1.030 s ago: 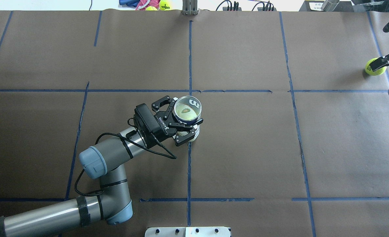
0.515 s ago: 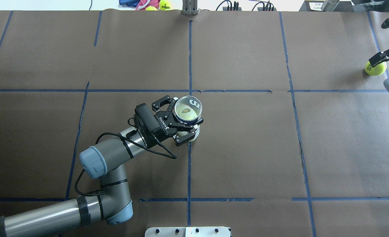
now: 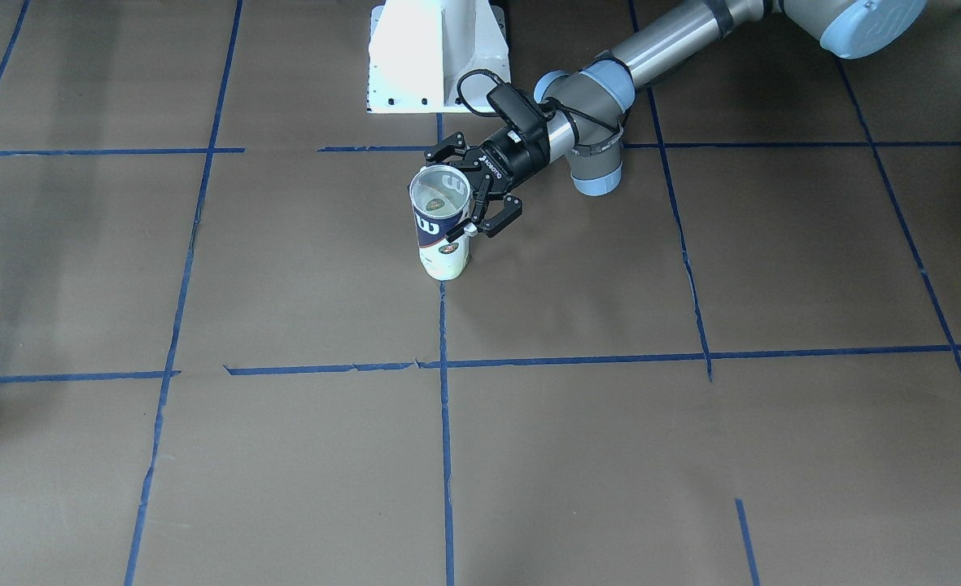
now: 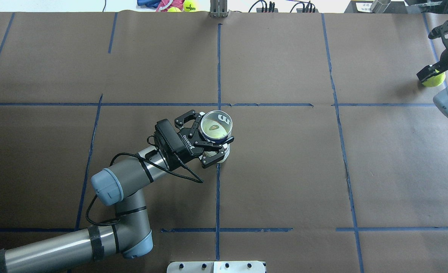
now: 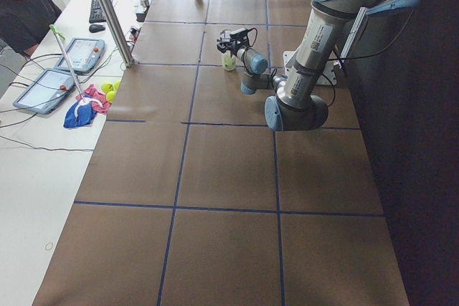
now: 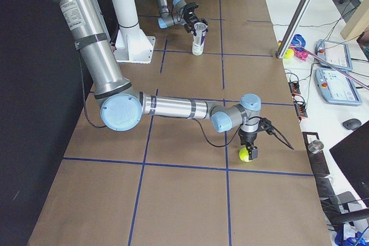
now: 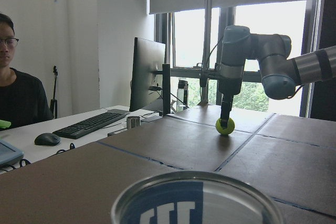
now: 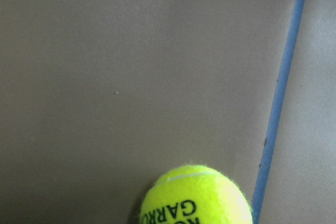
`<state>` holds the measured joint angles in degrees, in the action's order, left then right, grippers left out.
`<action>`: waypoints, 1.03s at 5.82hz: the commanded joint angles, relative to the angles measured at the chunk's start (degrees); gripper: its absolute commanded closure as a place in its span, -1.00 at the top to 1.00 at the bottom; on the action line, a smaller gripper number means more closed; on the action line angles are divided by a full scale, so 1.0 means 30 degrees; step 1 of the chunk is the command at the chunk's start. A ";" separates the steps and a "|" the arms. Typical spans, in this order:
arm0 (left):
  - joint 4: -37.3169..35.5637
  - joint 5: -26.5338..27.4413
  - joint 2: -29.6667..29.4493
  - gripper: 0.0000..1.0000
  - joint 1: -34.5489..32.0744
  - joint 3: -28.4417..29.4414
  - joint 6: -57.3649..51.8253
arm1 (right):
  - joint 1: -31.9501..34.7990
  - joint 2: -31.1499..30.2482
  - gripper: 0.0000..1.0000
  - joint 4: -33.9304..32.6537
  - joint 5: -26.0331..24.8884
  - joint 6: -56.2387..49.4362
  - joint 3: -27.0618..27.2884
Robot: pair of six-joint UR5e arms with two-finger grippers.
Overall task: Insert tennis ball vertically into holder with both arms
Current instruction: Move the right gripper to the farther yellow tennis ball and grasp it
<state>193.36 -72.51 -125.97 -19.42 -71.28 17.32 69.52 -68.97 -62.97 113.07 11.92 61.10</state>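
Observation:
The holder stands upright near the table's middle, mouth up. It also shows in the front view and as a rim in the left wrist view. Something yellow-green lies at its bottom. My left gripper is shut on the holder's upper part. The tennis ball, with black print, rests on the table at the far right edge. My right gripper points down over it with one finger at the ball's left edge. It looks open, and no fingers show in the right wrist view.
The white pedestal base stands at the robot's side of the table. Spare tennis balls and a cloth lie beyond the far edge. A desk with a keyboard, tablets, a metal post and a seated person borders that edge.
My right gripper has shifted left over the ball, its finger going from across the ball to its left edge. The right arm's elbow has come further into view. The left arm and holder are still.

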 commanded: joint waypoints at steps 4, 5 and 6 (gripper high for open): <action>0.0000 0.0000 0.0007 0.84 0.0000 0.0000 0.0000 | -0.0322 0.0487 0.82 0.0043 -0.1182 -0.0926 -0.0622; 0.0029 0.0000 0.0007 0.84 0.0000 0.0000 0.0000 | -0.0293 0.0489 0.82 0.0130 -0.1245 -0.0926 -0.0622; 0.0029 0.0000 0.0036 0.84 0.0000 0.0000 0.0000 | -0.0292 0.0518 0.73 0.0247 -0.1390 -0.0897 -0.0651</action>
<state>193.43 -72.51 -125.92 -19.42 -71.28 17.32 68.61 -67.52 -62.52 109.33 9.17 59.21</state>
